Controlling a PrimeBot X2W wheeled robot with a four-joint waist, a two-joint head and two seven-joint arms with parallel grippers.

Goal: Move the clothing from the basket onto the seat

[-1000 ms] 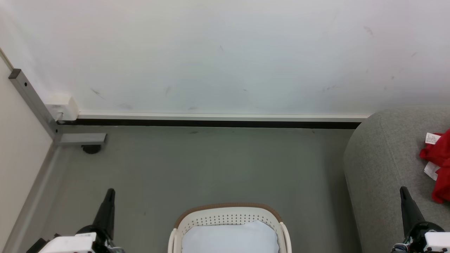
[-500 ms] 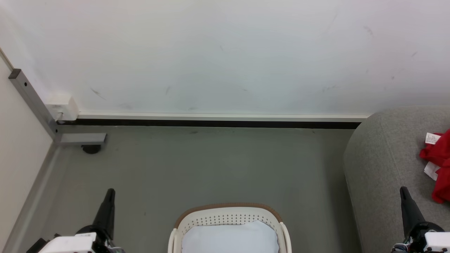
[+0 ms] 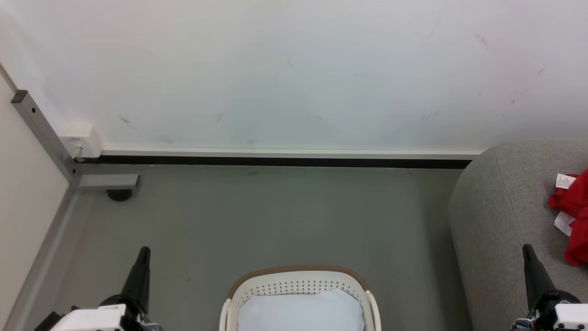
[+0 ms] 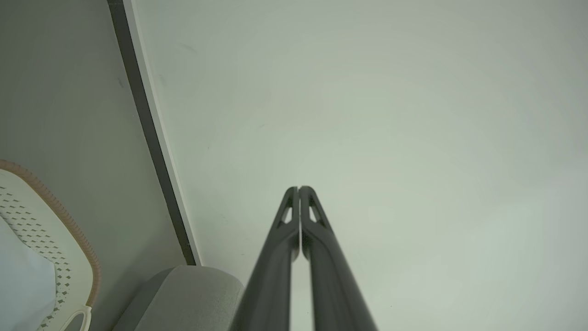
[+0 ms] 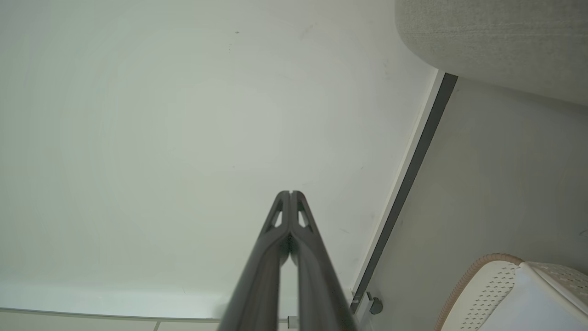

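Quiet second here, nothing's moved vs 1 sec back. Left hand (image 3: 144, 252) sits at the lower left of the head view, fingers pressed together, nothing between them. Right hand (image 3: 526, 248) matches it at the lower right, also pinched together and empty, its tip showing over the grey seat. Both wrist views agree: 2 dark fingers meeting at the tips, pointed at the bare wall (image 3: 294, 69).

Red clothing (image 3: 574, 202) lies up on the grey seat (image 3: 500, 207) at the far right of the head view, cut off by the frame edge, with a white tag (image 3: 565, 180) poking out at its top. So that load's already where it belongs, and it hasn't slipped or shifted.

The basket (image 3: 298, 268) stands on the floor (image 3: 275, 216) between the 2 hands, bottom centre, well apart from the seat. No red showing in it. There is a pale blue fabric (image 3: 301, 312) lying inside, and I can't tell if that's another garment or just a liner, since the frame crops the basket's near part.

My read: arms parked, no grasp under way, robot paused. If the blue piece counts as clothing, 1 more pick is due, prob. with whichever hand dips in first. If not, the job looks pretty much done.
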